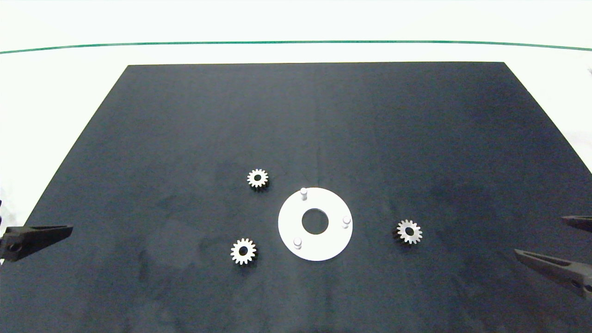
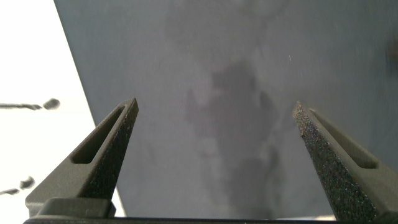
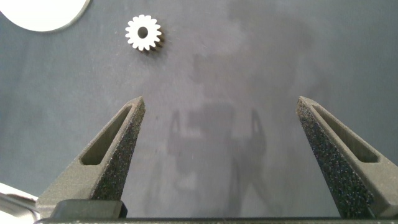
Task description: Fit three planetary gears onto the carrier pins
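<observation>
A flat white carrier disc (image 1: 323, 243) with a large centre hole lies on the dark mat, and its three white carrier pins (image 1: 303, 192) (image 1: 346, 221) (image 1: 297, 242) stand bare. Three small silver planetary gears lie flat on the mat: one (image 1: 257, 178) behind and left of the disc, one (image 1: 243, 251) at its front left, one (image 1: 409, 231) to its right, also seen in the right wrist view as the gear (image 3: 143, 32). My left gripper (image 2: 214, 112) is open at the mat's left edge, holding nothing. My right gripper (image 3: 221, 109) is open at the right edge, holding nothing.
The dark mat (image 1: 314, 125) covers most of a white table (image 1: 64, 78). A green line (image 1: 296, 42) runs across the table's far side. An edge of the white disc (image 3: 43, 15) shows in the right wrist view.
</observation>
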